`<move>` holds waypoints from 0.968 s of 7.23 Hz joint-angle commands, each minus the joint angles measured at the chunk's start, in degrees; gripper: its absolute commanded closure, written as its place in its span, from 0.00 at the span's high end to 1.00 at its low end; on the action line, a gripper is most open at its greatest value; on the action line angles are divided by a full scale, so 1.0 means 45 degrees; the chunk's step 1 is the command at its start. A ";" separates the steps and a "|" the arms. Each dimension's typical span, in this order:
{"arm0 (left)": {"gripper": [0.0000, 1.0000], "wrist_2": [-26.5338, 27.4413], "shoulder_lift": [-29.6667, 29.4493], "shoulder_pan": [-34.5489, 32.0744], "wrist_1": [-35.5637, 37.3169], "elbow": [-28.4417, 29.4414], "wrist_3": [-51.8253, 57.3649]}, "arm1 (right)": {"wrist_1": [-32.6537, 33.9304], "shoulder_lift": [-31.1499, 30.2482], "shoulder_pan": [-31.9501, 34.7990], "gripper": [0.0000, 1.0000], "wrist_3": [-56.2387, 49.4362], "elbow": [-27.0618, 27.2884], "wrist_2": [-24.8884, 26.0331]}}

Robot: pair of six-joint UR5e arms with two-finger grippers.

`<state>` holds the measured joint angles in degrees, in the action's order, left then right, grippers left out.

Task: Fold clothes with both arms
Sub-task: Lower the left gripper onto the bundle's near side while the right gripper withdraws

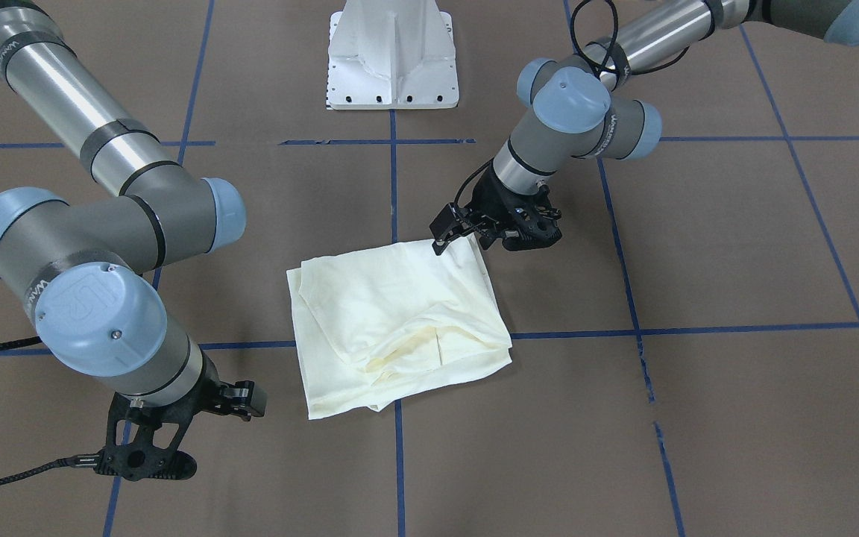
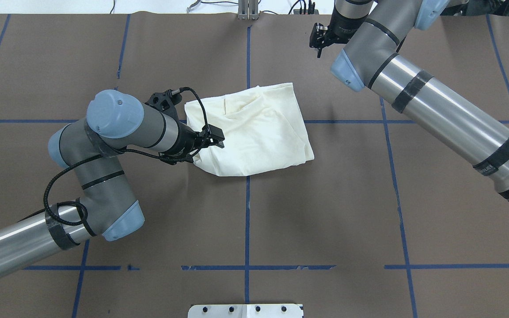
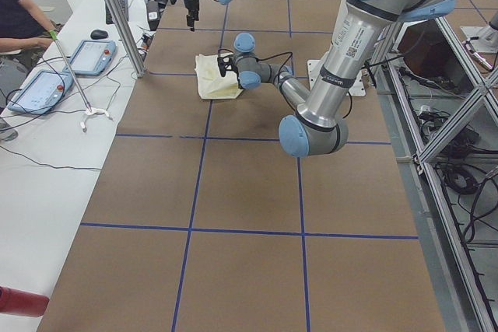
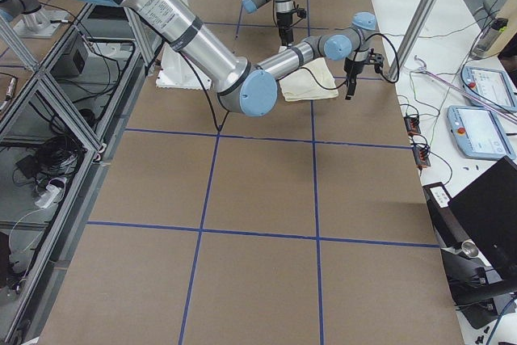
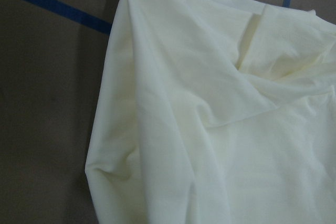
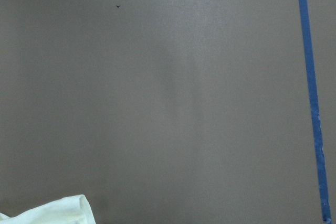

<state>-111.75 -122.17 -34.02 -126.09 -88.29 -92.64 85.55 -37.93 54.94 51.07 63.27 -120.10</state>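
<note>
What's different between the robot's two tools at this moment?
The left tool is at the edge of the shirt; the right tool hangs above bare table, apart from it. The left tool tilts low toward the cloth; the right tool points straight down. Both are black.

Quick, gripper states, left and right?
Left gripper: at the shirt corner, open.
Right gripper: off the shirt, empty, open or closed cannot be told.

Bright, even overhead light; soft shadows on the counter (image 1: 735,246). Glare streaks along the right arm (image 2: 440,110) metal tube. Left wrist view dimmer, shirt (image 5: 220,129) soft-focus, right wrist view slightly hazy.
</note>
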 commanded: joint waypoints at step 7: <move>1.00 0.0028 -0.0447 0.0139 -0.1081 0.1083 0.0021 | -0.0007 -0.0086 0.0017 1.00 -0.0001 0.0119 0.0009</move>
<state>-111.63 -123.88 -33.44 -130.92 -83.87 -92.65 85.52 -38.33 55.02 51.07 63.81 -120.06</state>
